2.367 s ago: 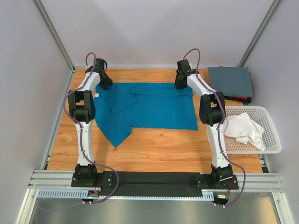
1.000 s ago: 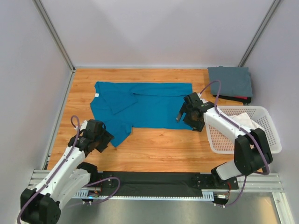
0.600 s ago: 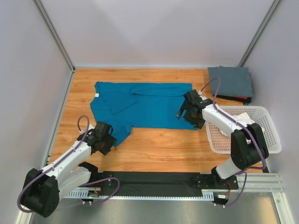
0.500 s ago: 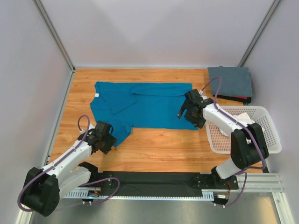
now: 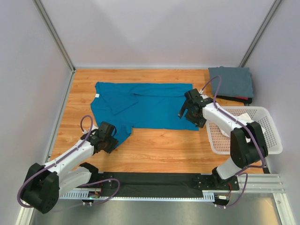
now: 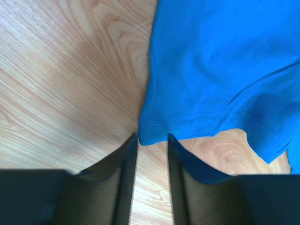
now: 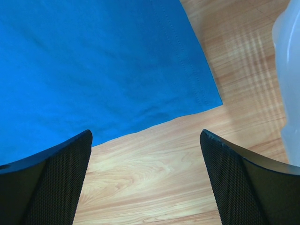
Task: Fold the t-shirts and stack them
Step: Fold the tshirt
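Several shirts on table (image 5: 159, 145). One teal shirt (image 5: 150, 105) spread flat at centre, one part trailing near left. One grey shirt (image 5: 230, 80) folded, far right. One white shirt (image 5: 248, 118) in single basket (image 5: 272, 140), right, largely hidden behind arm. Two grippers: left gripper (image 6: 152, 137) narrowly parted at teal hem corner, not clamped; right gripper (image 7: 145, 133) spread wide over teal near-right corner.

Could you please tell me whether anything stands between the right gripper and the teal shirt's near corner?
Nothing visible does. The right gripper hangs open over the teal shirt, with only its hem corner and the table showing between the fingers. The white basket stands off to the side.
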Controlling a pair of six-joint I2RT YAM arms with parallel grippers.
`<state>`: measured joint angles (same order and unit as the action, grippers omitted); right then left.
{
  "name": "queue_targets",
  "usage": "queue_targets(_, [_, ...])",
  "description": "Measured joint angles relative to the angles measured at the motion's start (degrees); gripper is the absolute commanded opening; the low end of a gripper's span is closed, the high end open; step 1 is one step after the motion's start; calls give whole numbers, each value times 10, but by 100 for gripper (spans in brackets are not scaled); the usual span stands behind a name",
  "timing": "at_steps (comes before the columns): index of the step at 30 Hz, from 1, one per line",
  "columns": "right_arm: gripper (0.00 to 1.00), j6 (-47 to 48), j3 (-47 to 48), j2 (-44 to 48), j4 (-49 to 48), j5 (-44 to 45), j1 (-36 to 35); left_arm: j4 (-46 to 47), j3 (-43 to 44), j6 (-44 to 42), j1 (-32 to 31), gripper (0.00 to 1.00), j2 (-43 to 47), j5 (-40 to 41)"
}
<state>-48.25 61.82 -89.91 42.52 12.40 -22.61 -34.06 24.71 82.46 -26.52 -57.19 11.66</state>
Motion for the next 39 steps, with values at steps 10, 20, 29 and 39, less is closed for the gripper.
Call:
queue_targets(10, [93, -26, -27, -9, -17, 5, -1, -3, 0, 13, -2, 0, -14, 14])
queue_targets(20, [82, -68, -45, -9, -29, 24, -4, -24, 2, 12, -3, 0, 6, 36])
queue_targets(29, [70, -78, -27, -38, 5, 57, -5, -43, 1, 12, -3, 0, 40, 56])
queue_targets(39, [66, -90, 5, -92, 44, 96, -21, -36, -13, 12, -3, 0, 42, 59])
